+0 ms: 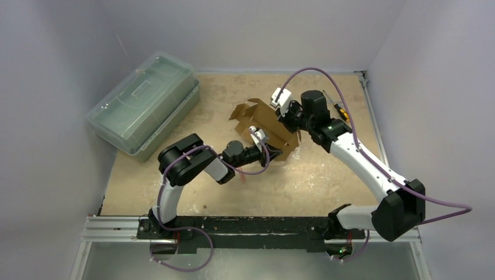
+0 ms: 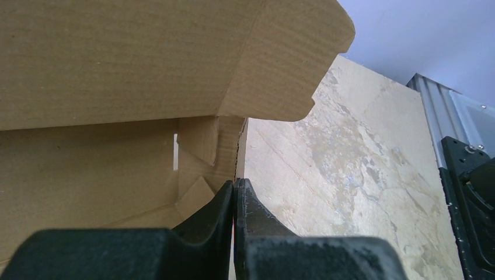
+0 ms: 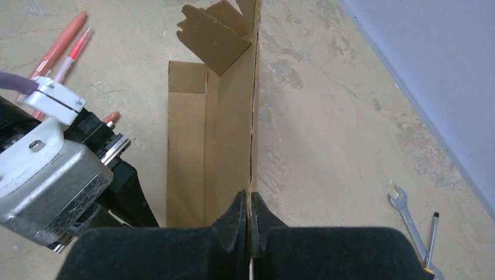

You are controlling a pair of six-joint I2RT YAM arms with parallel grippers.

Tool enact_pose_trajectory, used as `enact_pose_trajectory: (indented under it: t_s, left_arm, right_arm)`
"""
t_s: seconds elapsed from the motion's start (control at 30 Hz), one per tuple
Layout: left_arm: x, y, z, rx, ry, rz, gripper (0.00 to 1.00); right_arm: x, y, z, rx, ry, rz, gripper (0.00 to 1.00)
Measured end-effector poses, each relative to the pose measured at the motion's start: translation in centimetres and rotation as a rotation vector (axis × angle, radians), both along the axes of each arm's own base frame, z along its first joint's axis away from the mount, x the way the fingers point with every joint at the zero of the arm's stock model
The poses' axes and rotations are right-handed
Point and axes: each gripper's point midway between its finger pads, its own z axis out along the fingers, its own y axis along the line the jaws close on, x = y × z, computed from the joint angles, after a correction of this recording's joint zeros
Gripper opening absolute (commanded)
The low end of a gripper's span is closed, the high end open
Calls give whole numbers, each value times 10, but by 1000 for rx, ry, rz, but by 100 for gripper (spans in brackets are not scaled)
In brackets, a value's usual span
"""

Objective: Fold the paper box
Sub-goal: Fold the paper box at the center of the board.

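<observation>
The paper box [image 1: 265, 123] is a brown cardboard piece, partly folded, held up above the middle of the table between both arms. My left gripper [image 1: 262, 142] meets it from the near left. In the left wrist view its jaws [image 2: 235, 184] are shut, pinching the edge of a box wall [image 2: 105, 175], with a rounded flap [image 2: 280, 64] overhead. My right gripper [image 1: 285, 121] comes in from the right. It is shut [image 3: 250, 197] on a thin panel of the box [image 3: 192, 151] seen edge-on, with tabs [image 3: 213, 35] at the far end.
A large translucent green case [image 1: 143, 104] lies at the back left. Red pens [image 3: 58, 49] lie on the table beyond the left wrist [image 3: 52, 169]. A wrench [image 3: 403, 209] and a screwdriver [image 3: 432, 233] lie near the right wall [image 1: 432, 87].
</observation>
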Motion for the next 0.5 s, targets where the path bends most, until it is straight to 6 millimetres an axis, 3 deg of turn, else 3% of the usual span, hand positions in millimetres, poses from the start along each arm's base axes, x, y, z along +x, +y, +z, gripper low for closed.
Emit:
enact_pose_trajectory:
  t_s: [0.5]
  left_arm:
    - [7, 18, -5, -3, 28, -10, 0]
  right_arm:
    - [-4, 6, 0, -6, -4, 17, 0]
